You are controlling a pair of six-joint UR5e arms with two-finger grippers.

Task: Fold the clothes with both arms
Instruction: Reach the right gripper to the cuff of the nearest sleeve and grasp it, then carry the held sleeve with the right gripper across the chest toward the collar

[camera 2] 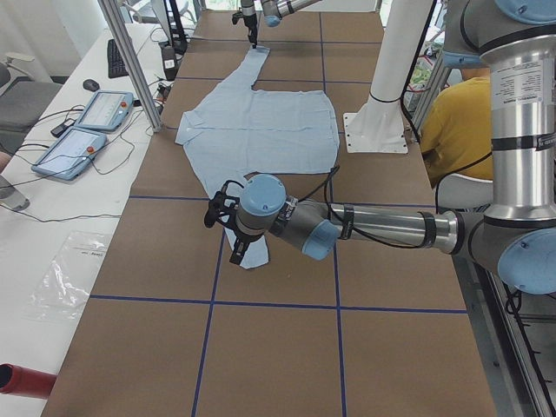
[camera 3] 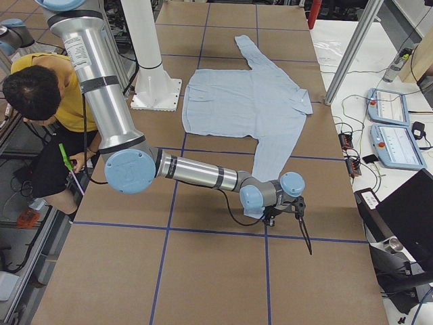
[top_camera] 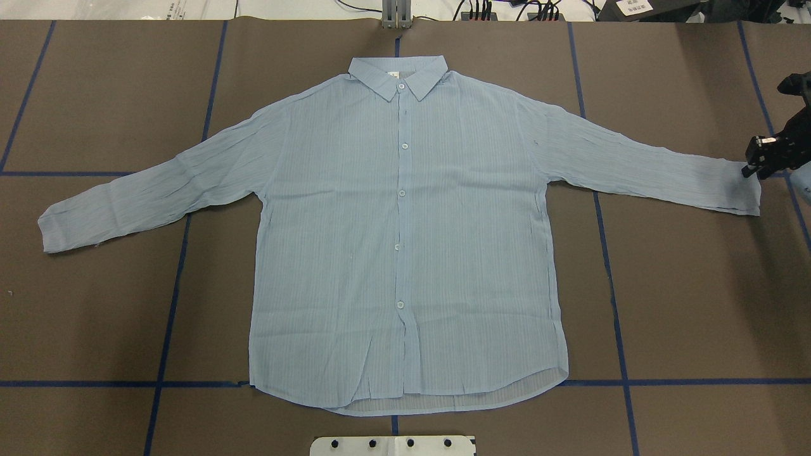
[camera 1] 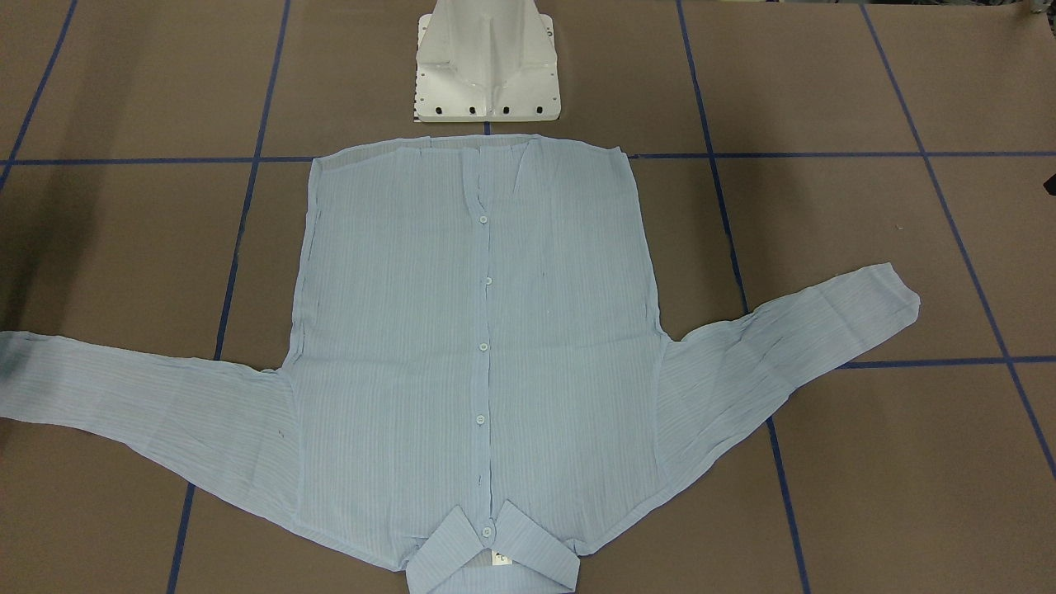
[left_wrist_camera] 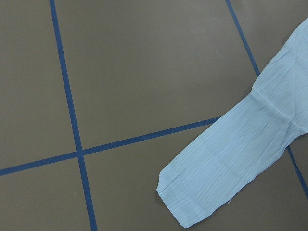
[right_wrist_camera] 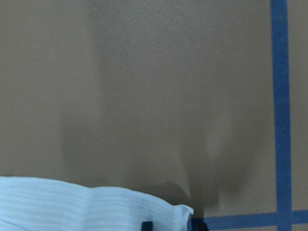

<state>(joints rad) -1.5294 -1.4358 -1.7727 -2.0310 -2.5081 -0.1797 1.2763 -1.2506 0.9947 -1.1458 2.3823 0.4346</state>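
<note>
The light-blue shirt point(top_camera: 405, 240) lies flat and buttoned on the brown table, collar point(top_camera: 399, 76) away from the robot and both sleeves spread out. My right gripper point(top_camera: 754, 163) is at the far corner of the right sleeve cuff point(top_camera: 738, 190). In the right wrist view its two dark fingertips point(right_wrist_camera: 146, 225) stand apart, with the cuff corner point(right_wrist_camera: 183, 211) between them. My left gripper point(camera 2: 228, 234) hovers over the left sleeve cuff point(left_wrist_camera: 192, 202). It shows only in the exterior left view, and it is open.
The white pedestal base point(camera 1: 487, 74) stands just behind the shirt's hem. Blue tape lines point(top_camera: 171, 285) grid the table. A person in yellow point(camera 3: 40, 101) sits beside the robot. Control tablets point(camera 2: 87, 122) and cables lie on the bench past the table's far edge.
</note>
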